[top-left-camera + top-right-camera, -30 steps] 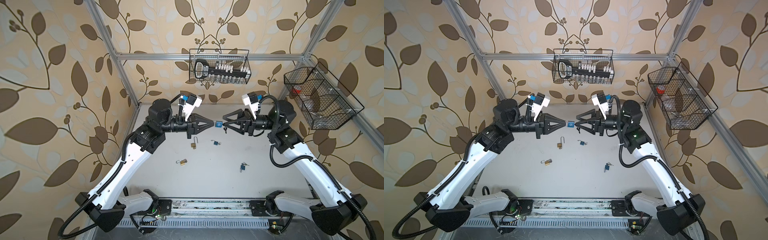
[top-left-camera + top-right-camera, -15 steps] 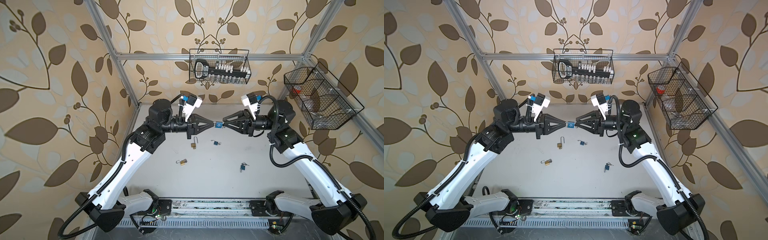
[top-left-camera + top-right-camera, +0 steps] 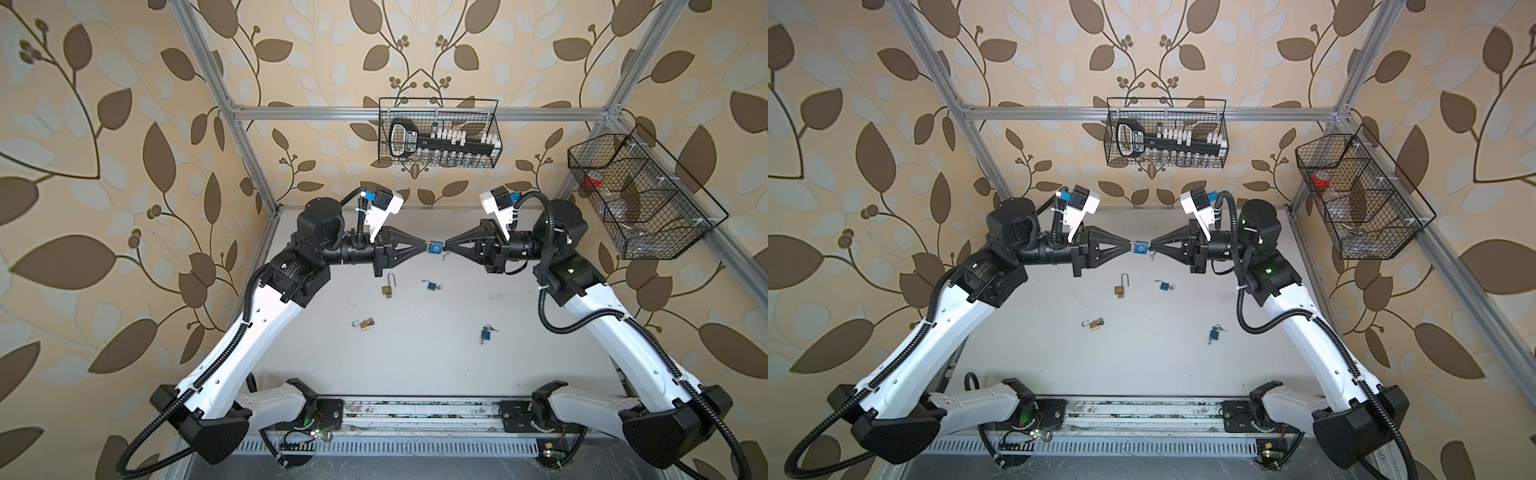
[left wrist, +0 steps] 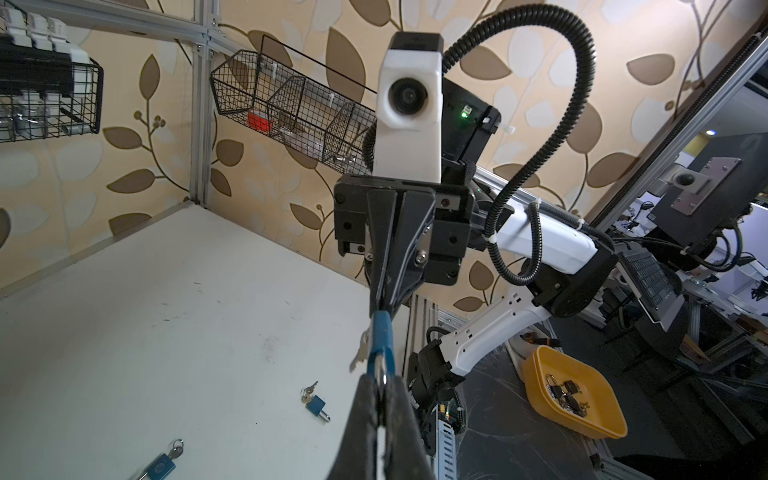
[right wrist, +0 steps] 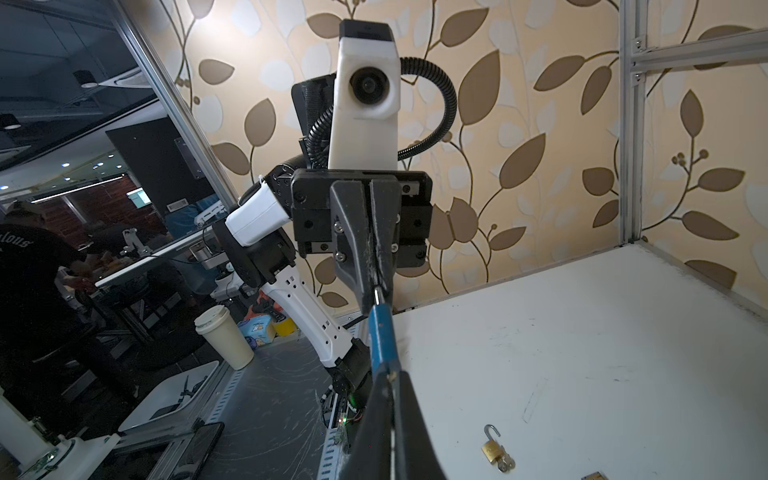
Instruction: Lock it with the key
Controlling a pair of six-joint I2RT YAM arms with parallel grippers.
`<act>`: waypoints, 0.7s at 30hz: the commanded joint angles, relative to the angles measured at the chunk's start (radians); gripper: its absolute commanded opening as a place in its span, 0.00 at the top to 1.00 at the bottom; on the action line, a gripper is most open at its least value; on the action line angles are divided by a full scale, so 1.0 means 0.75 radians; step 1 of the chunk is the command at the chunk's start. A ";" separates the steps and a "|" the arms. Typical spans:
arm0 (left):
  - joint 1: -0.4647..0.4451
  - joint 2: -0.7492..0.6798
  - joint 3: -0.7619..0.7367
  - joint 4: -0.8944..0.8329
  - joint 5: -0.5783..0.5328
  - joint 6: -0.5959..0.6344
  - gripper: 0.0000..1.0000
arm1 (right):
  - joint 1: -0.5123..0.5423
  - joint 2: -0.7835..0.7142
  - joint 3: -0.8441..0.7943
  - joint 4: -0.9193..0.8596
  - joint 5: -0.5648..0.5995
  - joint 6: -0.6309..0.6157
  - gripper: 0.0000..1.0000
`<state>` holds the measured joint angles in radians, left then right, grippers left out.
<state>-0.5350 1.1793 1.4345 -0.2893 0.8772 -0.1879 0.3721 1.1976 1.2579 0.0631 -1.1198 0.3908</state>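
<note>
While left tool (image 3: 427, 248) clamps tight on one small blue padlock (image 3: 436, 248) and right tool on its key, two blue padlocks (image 3: 431, 285) (image 3: 485, 333) and two brass padlocks (image 3: 387, 289) (image 3: 365, 325) dot the white desk (image 3: 540, 353).

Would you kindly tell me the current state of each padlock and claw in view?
held blue padlock: midair between both claws
left claw: shut on its shackle
right claw: shut at its keyhole end
far brass padlock: shackle open, lying on table
near brass padlock: shackle open
far blue padlock: lying with keys, shackle unclear
near blue padlock: likewise
</note>
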 commanded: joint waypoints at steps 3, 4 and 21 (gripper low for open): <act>0.087 -0.076 0.048 0.011 0.020 0.044 1.00 | -0.021 -0.047 0.023 -0.045 0.074 -0.057 1.00; 0.116 -0.083 0.052 0.006 0.038 0.042 1.00 | -0.034 -0.057 0.015 -0.043 0.086 -0.058 1.00; 0.196 -0.010 0.112 -0.659 -0.290 0.307 1.00 | -0.104 -0.185 -0.226 -0.136 0.859 -0.103 1.00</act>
<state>-0.3866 1.1549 1.4853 -0.6380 0.7792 -0.0395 0.2962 1.0584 1.1240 0.0059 -0.6540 0.3267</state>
